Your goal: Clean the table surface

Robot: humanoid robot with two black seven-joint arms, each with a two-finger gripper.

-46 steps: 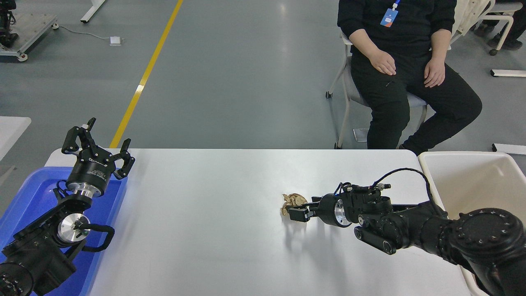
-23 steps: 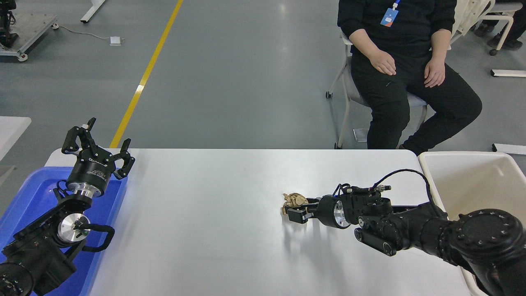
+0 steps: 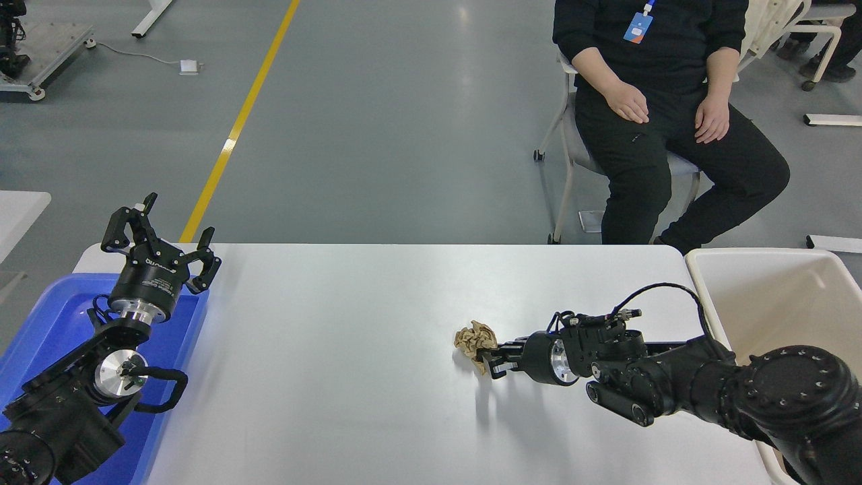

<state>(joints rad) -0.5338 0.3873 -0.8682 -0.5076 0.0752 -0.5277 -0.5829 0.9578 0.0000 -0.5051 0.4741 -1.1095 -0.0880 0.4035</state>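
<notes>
Two black arms reach over the table surface [image 3: 337, 377], the white top that fills the lower middle of the frame from its far edge at mid-height down to the bottom. The right gripper [image 3: 490, 357] comes in from the lower right corner and lies low and slants down, pointing toward the left of the frame. Its fingers are pinched on a crumpled brown paper ball [image 3: 475, 339], which sits a little right of the frame's centre in the lower half; a shadow of the ball falls on the white top just below it. Whether the ball touches the top or is held slightly off it cannot be told.

At the lower left, the left gripper [image 3: 161, 237] is parked over a blue plastic tray [image 3: 54, 316] that sits at the left end of the white top. It points toward the top of the frame with its fingers spread wide and nothing between them.

A beige tub [image 3: 774, 303] stands at the right edge of the frame, just beside the right end of the white top.

At the upper right a person in black clothes [image 3: 673, 101] sits on a chair beyond the far edge, both hands resting on the thighs.
</notes>
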